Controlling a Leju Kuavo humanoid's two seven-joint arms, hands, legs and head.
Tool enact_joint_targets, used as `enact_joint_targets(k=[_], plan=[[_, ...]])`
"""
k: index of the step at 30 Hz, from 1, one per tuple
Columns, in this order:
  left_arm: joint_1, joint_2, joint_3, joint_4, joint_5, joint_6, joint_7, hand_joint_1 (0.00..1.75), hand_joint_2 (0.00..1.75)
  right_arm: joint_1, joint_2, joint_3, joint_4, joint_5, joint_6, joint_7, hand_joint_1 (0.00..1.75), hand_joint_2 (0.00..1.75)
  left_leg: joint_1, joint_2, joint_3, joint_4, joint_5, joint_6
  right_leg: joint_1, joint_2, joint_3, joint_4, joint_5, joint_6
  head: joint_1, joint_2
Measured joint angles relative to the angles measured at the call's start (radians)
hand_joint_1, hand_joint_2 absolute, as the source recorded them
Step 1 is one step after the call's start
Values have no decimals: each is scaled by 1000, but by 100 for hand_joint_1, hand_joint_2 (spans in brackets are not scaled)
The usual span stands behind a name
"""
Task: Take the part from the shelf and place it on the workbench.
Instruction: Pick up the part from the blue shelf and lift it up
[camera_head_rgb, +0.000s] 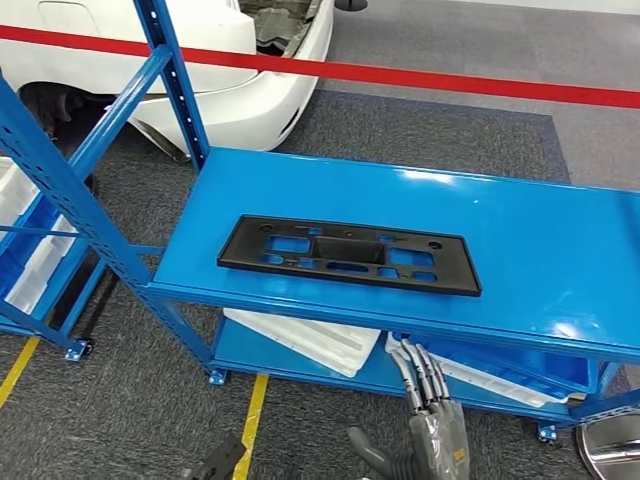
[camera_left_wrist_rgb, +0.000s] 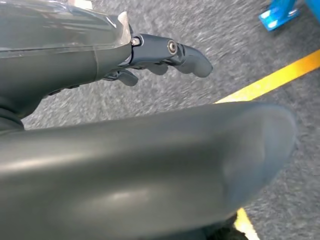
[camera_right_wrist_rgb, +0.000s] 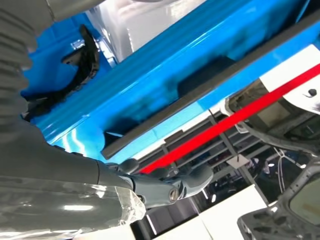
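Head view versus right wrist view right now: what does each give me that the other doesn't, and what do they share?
Head view alone: the whole black part lying flat on the blue shelf top, white trays on the level below, and yellow floor tape. Right wrist view alone: the shelf's front edge close up, from low. Both: the right hand, the part, the red barrier, and the white car.

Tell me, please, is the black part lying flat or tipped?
Flat: the black part lies face down along the blue shelf, no edge lifted.
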Motion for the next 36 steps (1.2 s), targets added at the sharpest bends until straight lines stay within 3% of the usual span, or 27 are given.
enact_joint_targets(k=[2,10,14,17,19,21,22,23,24,26,28,30,33,36], plan=[[-1,0,0,0,0,0,0,0,0,3,-8,-5,-12,8,1,4,0,175,-3,0,0,-13,1,10,1,-1,-1,2,-7,6,-1,0],[-8,0,-1,0,0,-11,0,0,0,11,-32,-33,-46,61,16,21,0,175,-5,-1,1,-15,-2,18,0,-3,9,-14,-4,5,0,0],[-10,1,-1,0,0,-15,-1,0,0,15,-44,-58,-61,93,29,35,0,175,-15,-1,1,-11,-5,32,-8,-4,10,-22,-1,33,-1,0],[-13,1,-1,0,0,-15,-2,0,0,24,-56,-84,-78,110,34,44,0,175,-12,0,8,-24,0,43,-10,-4,11,-20,-6,45,-1,0],[-14,1,-2,0,0,-15,-2,0,0,30,-66,-107,-90,117,36,47,0,175,-4,2,19,-39,7,52,-10,-6,-11,37,-41,49,0,0],[-15,1,-2,0,0,-15,-3,0,0,39,-78,-129,-97,124,38,50,0,175,-2,3,25,-43,8,54,-13,-8,-74,164,-99,52,1,0],[-14,1,-2,0,1,-15,-3,0,0,44,-83,-141,-100,128,39,51,0,175,-2,3,26,-43,7,53,-15,-8,-107,223,-117,55,1,0],[-13,1,-2,0,1,-15,-3,0,0,50,-88,-153,-103,132,39,53,0,175,-1,3,28,-43,5,51,-17,-9,-127,254,-116,57,1,0],[-13,1,-2,0,1,-15,-3,0,0,55,-93,-165,-107,136,40,55,0,175,1,2,31,-42,3,48,-19,-10,-129,246,-95,59,1,0],[-12,1,-2,0,1,-14,-2,0,0,63,-101,-192,-116,143,44,56,0,175,6,1,41,-41,-4,36,-22,-11,-84,129,-16,62,1,0],[-12,1,-2,0,1,-2,3,0,0,69,-106,-216,-124,151,50,56,0,175,6,1,48,-39,-12,20,-20,-12,-38,22,30,59,1,0],[-13,1,-3,0,0,23,16,0,0,78,-109,-239,-133,161,57,56,0,175,3,1,49,-39,-16,17,-17,-9,-29,-2,30,50,1,0],[-14,1,-6,0,-2,54,39,0,0,89,-111,-270,-143,172,71,49,0,175,2,1,52,-44,-11,30,-18,-6,-30,-5,29,42,-1,0],[-17,1,-13,0,-6,57,44,0,0,88,-115,-294,-146,176,90,39,0,175,4,1,54,-52,-8,31,-14,-8,-31,-4,26,33,-1,0]])
